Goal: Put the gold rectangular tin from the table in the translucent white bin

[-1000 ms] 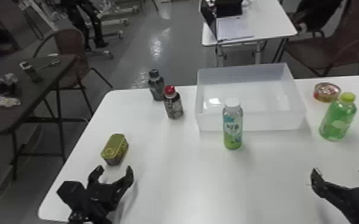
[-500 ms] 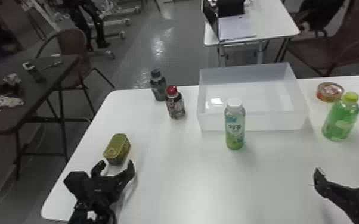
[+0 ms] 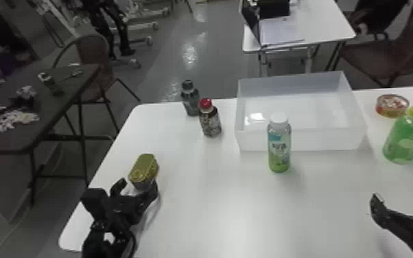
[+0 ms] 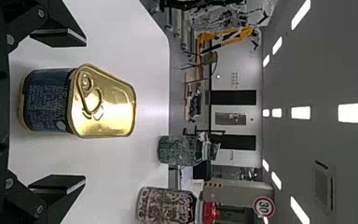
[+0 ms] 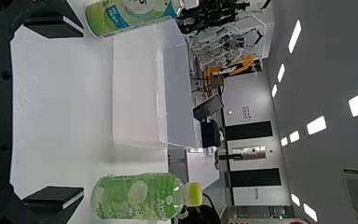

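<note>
My left gripper point(image 3: 134, 187) is open at the table's left side, close up against the near end of the gold tin point(image 3: 144, 168). In the left wrist view the tin point(image 4: 103, 105) stands between the two spread fingers of the left gripper point(image 4: 58, 109), apart from both. The translucent white bin point(image 3: 319, 139) sits at the back of the table with nothing in it. Over the right part of the table my right gripper point(image 3: 404, 199) is parked; in the right wrist view this gripper point(image 5: 53, 112) is open and holds nothing.
A white-capped bottle point(image 3: 279, 147) stands before the bin. Left of the bin are a red-capped bottle point(image 3: 210, 118) and a dark bottle point(image 3: 190, 99). A green bottle point(image 3: 406, 137) and a round tin point(image 3: 392, 106) are on the right of the white table point(image 3: 216, 206).
The left gripper has moved forward, closer to the gold tin, which now overlaps its fingers in the head view. The right arm has stayed put.
</note>
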`<move>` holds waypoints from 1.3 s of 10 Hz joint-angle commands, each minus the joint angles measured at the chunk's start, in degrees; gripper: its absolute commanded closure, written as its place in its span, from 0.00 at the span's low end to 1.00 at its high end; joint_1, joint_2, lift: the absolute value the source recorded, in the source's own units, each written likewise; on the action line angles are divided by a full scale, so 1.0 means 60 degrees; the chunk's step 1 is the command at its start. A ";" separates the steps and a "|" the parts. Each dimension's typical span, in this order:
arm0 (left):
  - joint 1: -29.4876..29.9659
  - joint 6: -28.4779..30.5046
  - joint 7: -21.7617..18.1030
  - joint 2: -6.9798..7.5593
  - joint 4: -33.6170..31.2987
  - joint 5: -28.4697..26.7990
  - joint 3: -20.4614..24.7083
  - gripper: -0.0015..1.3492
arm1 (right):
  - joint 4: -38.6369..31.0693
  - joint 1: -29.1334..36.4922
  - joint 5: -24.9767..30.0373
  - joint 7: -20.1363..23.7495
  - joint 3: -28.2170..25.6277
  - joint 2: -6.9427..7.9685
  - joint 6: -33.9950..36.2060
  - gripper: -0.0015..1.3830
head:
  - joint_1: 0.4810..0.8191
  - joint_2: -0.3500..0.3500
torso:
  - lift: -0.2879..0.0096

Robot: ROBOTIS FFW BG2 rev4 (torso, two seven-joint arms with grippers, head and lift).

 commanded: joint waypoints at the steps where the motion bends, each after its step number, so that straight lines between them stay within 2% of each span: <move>1: -0.0466 0.0077 -0.0509 -0.0025 0.0520 0.0005 0.0087 0.19 | 0.0052 -0.0038 0.0033 0.0044 -0.0004 0.0067 0.0000 0.07 | 0.63 0.94 | 0.53; 3: -0.0788 0.0063 -0.0656 -0.0025 0.0783 -0.0346 0.0146 0.19 | 0.0096 -0.0082 0.0018 0.0088 -0.0004 0.0067 0.0000 0.07 | 0.63 0.92 | 0.53; 5: -0.1081 -0.0025 -0.0744 0.0117 0.1164 -0.0742 0.0497 0.19 | 0.0140 -0.0111 0.0018 0.0132 0.0010 0.0111 0.0000 0.07 | 0.63 0.92 | 0.53; 6: -0.1257 -0.0128 -0.1022 0.0220 0.1369 -0.1167 0.0717 0.52 | 0.0140 -0.0111 0.0018 0.0147 0.0010 0.0125 0.0000 0.07 | 0.63 0.93 | 0.53; 7: -0.1301 -0.0040 -0.1066 0.0249 0.1398 -0.1386 0.0761 0.70 | 0.0155 -0.0126 0.0018 0.0161 -0.0004 0.0125 0.0000 0.07 | 0.63 0.94 | 0.53; 8: -0.1301 -0.0010 -0.1066 0.0205 0.1398 -0.1430 0.0805 0.79 | 0.0155 -0.0126 0.0018 0.0161 -0.0004 0.0125 0.0000 0.07 | 0.63 0.95 | 0.53; 10: -0.1360 -0.0230 -0.1066 -0.0015 0.1340 -0.1430 0.0893 0.79 | 0.0169 -0.0126 0.0018 0.0161 -0.0004 0.0140 0.0000 0.07 | 0.63 0.95 | 0.53; 11: -0.1316 -0.0245 -0.1066 -0.0025 0.1003 -0.1167 0.0790 0.79 | 0.0184 -0.0126 0.0003 0.0176 -0.0004 0.0140 0.0000 0.07 | 0.63 0.95 | 0.53; 13: -0.1330 0.0312 -0.1066 -0.0025 -0.0374 -0.1123 0.0190 0.79 | 0.0184 -0.0111 0.0003 0.0176 0.0010 0.0140 0.0000 0.07 | 0.63 0.94 | 0.53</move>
